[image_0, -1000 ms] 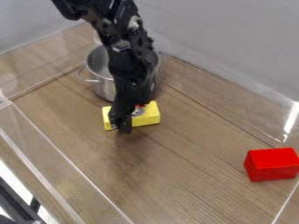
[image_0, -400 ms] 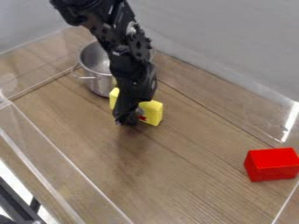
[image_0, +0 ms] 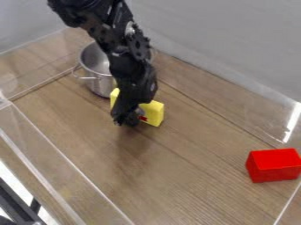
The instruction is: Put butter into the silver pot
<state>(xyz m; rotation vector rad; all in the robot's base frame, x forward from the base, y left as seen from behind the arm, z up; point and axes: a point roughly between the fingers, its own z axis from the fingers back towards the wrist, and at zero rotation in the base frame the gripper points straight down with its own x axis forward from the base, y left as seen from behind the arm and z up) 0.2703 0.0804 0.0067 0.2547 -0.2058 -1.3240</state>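
Observation:
The butter (image_0: 150,112), a small yellow block with a red-and-white label, stands on its edge on the wooden tabletop at the centre of the view. My gripper (image_0: 127,117) comes down from the black arm and is in front of it, with yellow showing on both sides of the fingers. Directly behind it stands the silver pot (image_0: 97,74), round and shiny, with a small handle on its left. The arm hides most of the pot's opening and its right side.
A plain red block (image_0: 273,163) lies at the right near the front. Clear plastic walls (image_0: 235,75) enclose the wooden table (image_0: 177,185) at the back, right and left.
The butter lay flat under the gripper a second ago; it is now turned and standing on its edge, shifted a little toward the pot. Only the arm and gripper moved slightly in the last half second.

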